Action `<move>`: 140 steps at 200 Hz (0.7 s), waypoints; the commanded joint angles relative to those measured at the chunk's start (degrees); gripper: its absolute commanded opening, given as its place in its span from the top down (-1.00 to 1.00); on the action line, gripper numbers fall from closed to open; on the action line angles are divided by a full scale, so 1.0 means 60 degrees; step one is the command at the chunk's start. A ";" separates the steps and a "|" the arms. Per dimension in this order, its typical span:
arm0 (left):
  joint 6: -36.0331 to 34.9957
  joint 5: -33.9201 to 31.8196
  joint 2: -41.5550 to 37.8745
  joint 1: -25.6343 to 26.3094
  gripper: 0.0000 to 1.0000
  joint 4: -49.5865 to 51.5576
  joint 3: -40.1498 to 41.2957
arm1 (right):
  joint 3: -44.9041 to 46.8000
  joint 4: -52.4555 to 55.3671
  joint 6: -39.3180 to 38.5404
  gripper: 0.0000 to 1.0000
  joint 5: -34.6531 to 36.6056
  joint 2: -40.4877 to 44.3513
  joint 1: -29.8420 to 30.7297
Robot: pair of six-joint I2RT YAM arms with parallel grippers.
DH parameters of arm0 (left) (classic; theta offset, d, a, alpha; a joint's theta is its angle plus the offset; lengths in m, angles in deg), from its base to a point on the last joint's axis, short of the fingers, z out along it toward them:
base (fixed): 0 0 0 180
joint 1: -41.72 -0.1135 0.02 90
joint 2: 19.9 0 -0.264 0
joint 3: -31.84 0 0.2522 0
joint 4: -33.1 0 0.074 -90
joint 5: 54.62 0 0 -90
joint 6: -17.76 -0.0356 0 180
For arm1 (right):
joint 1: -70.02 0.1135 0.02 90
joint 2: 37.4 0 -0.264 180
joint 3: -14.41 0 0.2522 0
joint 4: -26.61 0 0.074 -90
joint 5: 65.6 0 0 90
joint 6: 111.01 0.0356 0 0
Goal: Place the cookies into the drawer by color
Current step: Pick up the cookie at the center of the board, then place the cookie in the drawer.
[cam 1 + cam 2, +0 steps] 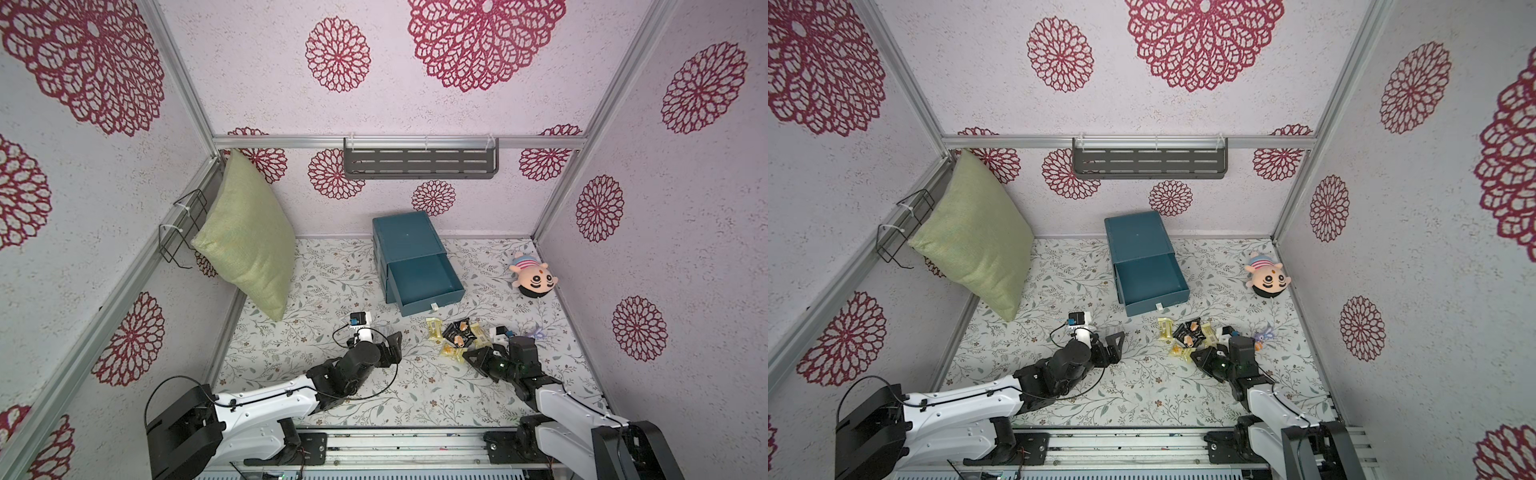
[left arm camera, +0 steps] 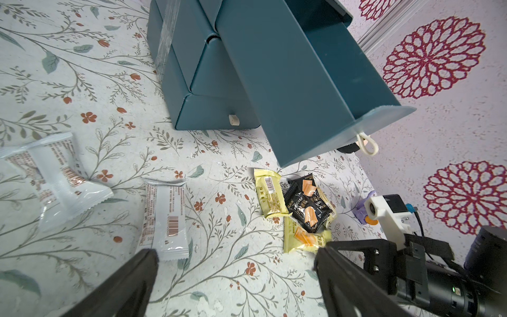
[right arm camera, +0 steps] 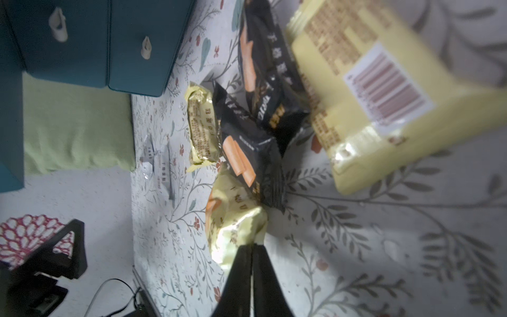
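The dark teal drawer [image 1: 405,235] [image 1: 1138,232] stands at the back middle, its top drawer [image 2: 288,82] pulled out with nothing showing inside. The cookies [image 1: 457,334] [image 1: 1190,334] lie heaped in front of it to the right, yellow and black packets mixed. My right gripper [image 1: 467,356] [image 3: 251,247] is shut on the crimped edge of a yellow cookie [image 3: 236,219] [image 2: 304,238] at the heap's near side. A black cookie [image 3: 247,153] overlaps it. Two whitish cookies [image 2: 57,175] [image 2: 167,216] lie apart on the mat. My left gripper [image 1: 388,347] [image 2: 236,252] is open above bare mat, left of the heap.
A green pillow [image 1: 249,237] leans in the back left corner beside a wire rack [image 1: 183,224]. A plush doll [image 1: 534,278] lies at the back right and a small purple toy [image 1: 538,332] sits right of the heap. A grey shelf [image 1: 419,162] hangs on the back wall.
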 commanded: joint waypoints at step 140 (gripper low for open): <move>0.0050 -0.0839 -0.1530 0.0052 -0.94 0.1482 0.0315 | -0.4840 0.5317 0.0218 1.00 -0.1124 0.4437 0.0256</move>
